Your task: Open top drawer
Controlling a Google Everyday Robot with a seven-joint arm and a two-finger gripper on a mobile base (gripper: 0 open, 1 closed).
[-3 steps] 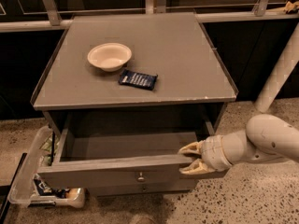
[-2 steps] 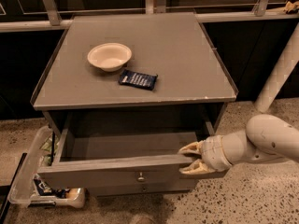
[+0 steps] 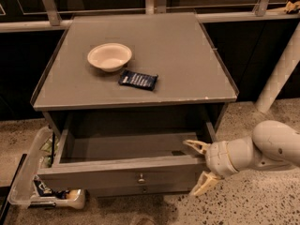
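Presently: cream two-finger tool (image 3: 198,165) spread wide, straddling right end of pulled-out wide grey top drawer (image 3: 117,172). Grey counter (image 3: 178,55): one round cream bowl (image 3: 109,56), one dark blue packet (image 3: 138,79).

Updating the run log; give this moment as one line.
top drawer: pulled out | gripper: open, at its right front corner | tabletop: bowl, dark packet

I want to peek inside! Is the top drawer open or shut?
Open. The top drawer is pulled out from the cabinet, so its bare inside shows. The gripper sits at its right front corner, fingers spread.
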